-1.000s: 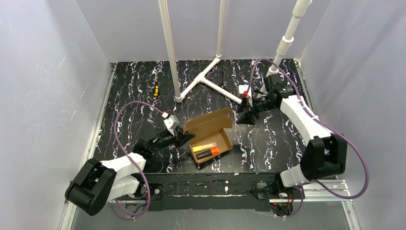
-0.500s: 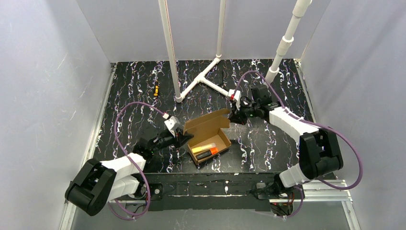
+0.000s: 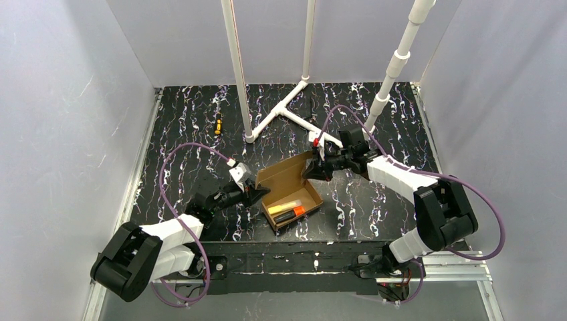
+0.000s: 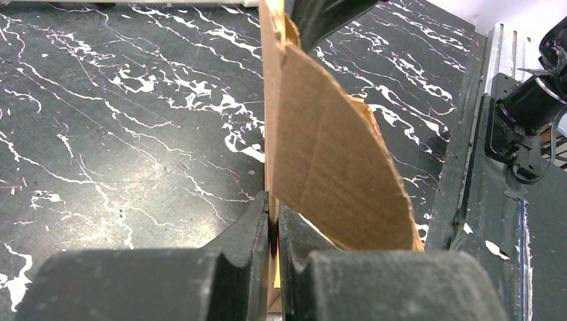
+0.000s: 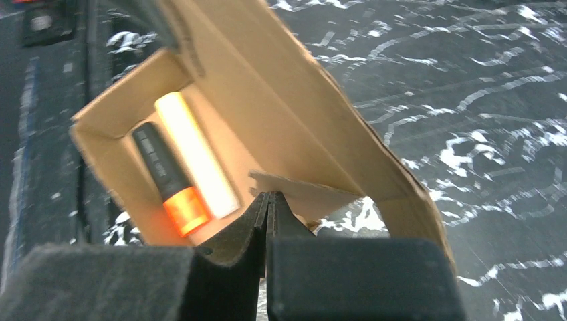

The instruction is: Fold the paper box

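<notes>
The paper box (image 3: 292, 189) is a small brown cardboard box, open, with its lid (image 3: 286, 170) standing up along the far side. A black-and-orange marker (image 3: 290, 215) and a yellow one (image 3: 283, 205) lie inside it, and both show in the right wrist view (image 5: 167, 179). My left gripper (image 3: 259, 195) is shut on the box's left wall (image 4: 273, 200); a rounded flap (image 4: 334, 160) rises in front of it. My right gripper (image 3: 313, 171) is shut, and its tips (image 5: 269, 198) touch the small side tab (image 5: 301, 194) at the lid's right end.
A white PVC pipe frame (image 3: 289, 111) stands at the back, with another pipe (image 3: 394, 67) at the back right. A small yellow-and-black tool (image 3: 217, 124) lies at the far left. A black rail (image 3: 301, 257) runs along the near edge.
My right arm has swung left and nearer, from beside the pipe foot to the lid's right end. The left gripper and the box have stayed put.
</notes>
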Available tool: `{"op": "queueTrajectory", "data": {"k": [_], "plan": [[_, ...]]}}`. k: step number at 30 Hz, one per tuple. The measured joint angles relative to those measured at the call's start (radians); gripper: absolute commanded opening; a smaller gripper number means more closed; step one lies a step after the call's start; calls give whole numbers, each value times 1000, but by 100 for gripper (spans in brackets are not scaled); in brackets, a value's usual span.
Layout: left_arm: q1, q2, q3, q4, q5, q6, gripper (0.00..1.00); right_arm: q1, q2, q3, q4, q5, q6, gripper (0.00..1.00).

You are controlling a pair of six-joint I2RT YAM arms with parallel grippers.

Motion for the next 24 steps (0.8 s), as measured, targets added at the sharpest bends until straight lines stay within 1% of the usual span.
{"op": "queueTrajectory", "data": {"k": [4,7,8,10,13,18,21,24], "plan": [[0,5,0,2,0,-1,0,13,15,-36,116,130,95,13],[0,5,0,2,-2,0,0,14,32,-59,160,169,135,16],[0,5,0,2,-2,0,2,14,36,-61,164,171,139,17],[0,5,0,2,-5,-1,9,13,38,-59,152,166,122,19],[0,-1,0,-4,-11,-4,20,9,37,-22,50,138,21,19],[0,-25,-2,-10,-24,-15,35,-11,31,14,-72,103,-126,19],[0,-48,-2,-15,-28,-26,45,-16,29,14,-128,100,-187,19],[0,-98,-2,-35,-30,-43,52,-18,29,14,-173,101,-237,19]]}}
